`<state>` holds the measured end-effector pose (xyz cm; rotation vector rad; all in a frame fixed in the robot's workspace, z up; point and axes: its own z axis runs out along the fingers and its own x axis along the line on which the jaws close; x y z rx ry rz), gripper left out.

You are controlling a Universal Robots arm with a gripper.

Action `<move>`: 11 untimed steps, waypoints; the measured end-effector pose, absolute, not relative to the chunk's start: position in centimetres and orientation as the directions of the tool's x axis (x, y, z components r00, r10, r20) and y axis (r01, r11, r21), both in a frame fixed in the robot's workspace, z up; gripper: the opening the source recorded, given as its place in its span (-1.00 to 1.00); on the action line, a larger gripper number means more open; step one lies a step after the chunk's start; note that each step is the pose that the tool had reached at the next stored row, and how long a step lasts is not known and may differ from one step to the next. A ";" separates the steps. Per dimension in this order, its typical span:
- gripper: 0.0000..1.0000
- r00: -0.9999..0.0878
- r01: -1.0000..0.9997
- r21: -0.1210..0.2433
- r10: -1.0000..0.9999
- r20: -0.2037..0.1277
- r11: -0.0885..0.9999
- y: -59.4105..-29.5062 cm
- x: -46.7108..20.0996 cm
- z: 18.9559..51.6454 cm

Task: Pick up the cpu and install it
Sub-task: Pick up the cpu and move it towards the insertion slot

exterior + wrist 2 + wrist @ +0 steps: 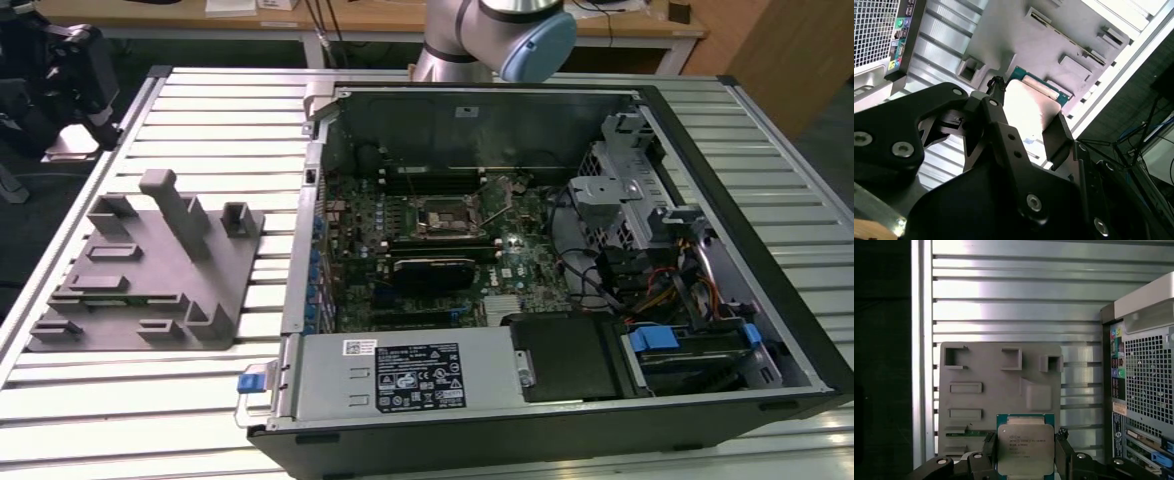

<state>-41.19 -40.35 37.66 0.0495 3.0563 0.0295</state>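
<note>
gripper (1025, 452) clenched on the cpu (1024, 442), a finger on each side edge, silver lid facing the first wrist view. it hangs over the grey fixture (984, 400) on the slatted bench (1004, 290). my call: hold it level and square, since the socket (447, 215), mid-frame in the exterior view inside the open case (507, 125), likely forgives no tilt.

Arm (451, 45): grey tube at the top middle of the exterior view, cut off by the upper edge.
Joint (541, 48): blue-capped, just beside the tube, toward the exterior view's right.
Gripper (1025, 440) (1028, 107): black, two-fingered, in both wrist views.
Fingers (1064, 455): closed in on opposite edges of the cpu (1025, 452), clamping it between them.
</note>
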 end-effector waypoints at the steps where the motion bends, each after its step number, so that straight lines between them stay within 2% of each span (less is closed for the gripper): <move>1: 0.09 -0.996 0.031 0.020 0.033 -0.084 0.999 -40.3 -41.1 37.7; 11: 0.09 -0.996 0.031 0.017 0.033 -0.084 0.999 -40.3 -39.7 37.7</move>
